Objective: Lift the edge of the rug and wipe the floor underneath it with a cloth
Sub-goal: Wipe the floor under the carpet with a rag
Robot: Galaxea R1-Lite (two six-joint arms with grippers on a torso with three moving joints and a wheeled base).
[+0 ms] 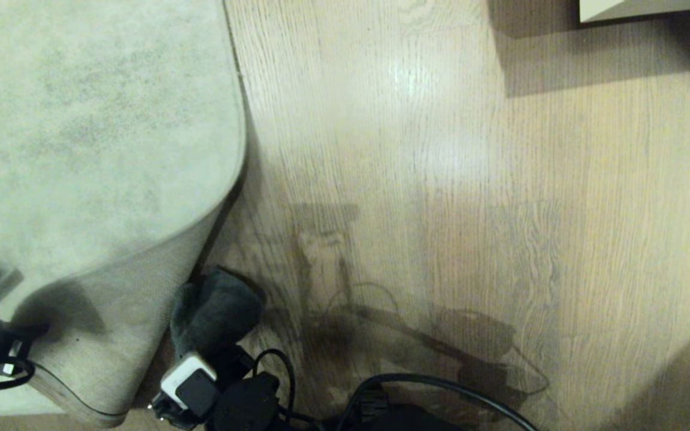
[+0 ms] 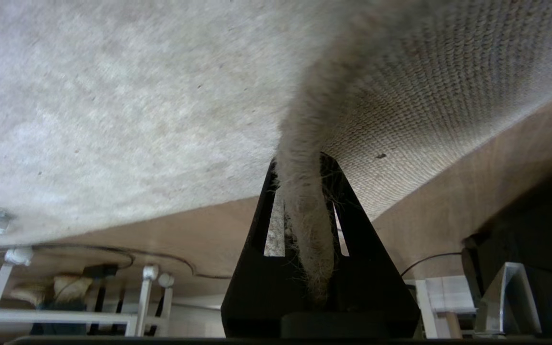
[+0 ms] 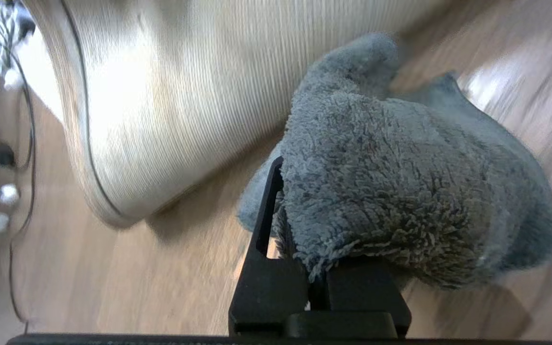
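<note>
from the head view you see the rug edge (image 1: 225, 197) curled up off the floor (image 1: 441, 179), its ribbed underside facing the camera near the lower left, with a shadowed gap beneath it. the left tool (image 1: 18, 347) sits dark and partly cut off at the far left of that view, so you cannot read its grip from there. the left wrist view fills that in: the left tool (image 2: 304, 230) is pinched together on the rug edge (image 2: 304, 191), the fuzzy border running down between its two black fingers (image 2: 261, 225), pile on one side and woven backing on the other, and the floor (image 2: 199, 230) below.

the cloth (image 1: 216, 311) shows in the head view only as a dark lump right beside the lifted rug, above the right arm's white and black housing (image 1: 189, 380). the right wrist view gives you the detail: the right tool (image 3: 304, 239) is clamped on the cloth (image 3: 400, 182), which drapes over its fingers, with the cloth's far end close to the raised rug edge (image 3: 161, 120) and over the floor (image 3: 161, 278). whether the cloth presses on the floor you cannot tell.
</note>
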